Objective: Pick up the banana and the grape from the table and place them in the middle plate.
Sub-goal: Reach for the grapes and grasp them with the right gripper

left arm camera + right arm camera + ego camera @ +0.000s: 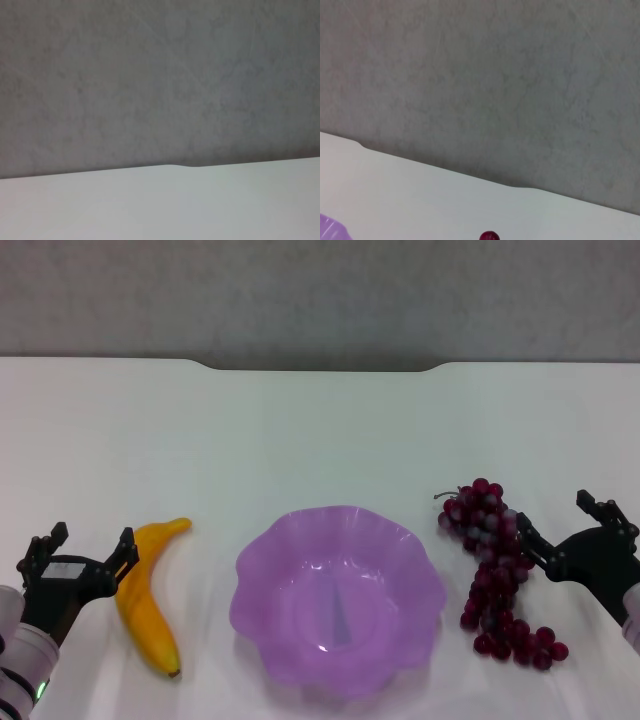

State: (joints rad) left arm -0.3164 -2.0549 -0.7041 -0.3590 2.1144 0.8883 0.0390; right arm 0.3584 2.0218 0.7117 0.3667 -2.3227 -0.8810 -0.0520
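Observation:
The yellow-orange banana [148, 601] lies on the white table [320, 430], left of the purple scalloped plate [338, 598]. The bunch of dark red grapes [497, 570] lies to the right of the plate. My left gripper [82, 552] is open, just left of the banana, its near finger beside the banana's upper part. My right gripper [572, 524] is open, just right of the grapes, one finger close to the bunch. The plate holds nothing. In the right wrist view one grape [490, 236] and a bit of the plate rim [331, 229] show at the frame's edge.
The table's far edge has a shallow notch [320, 367] against a grey wall [320, 295]. The left wrist view shows only the tabletop [160, 210] and the wall.

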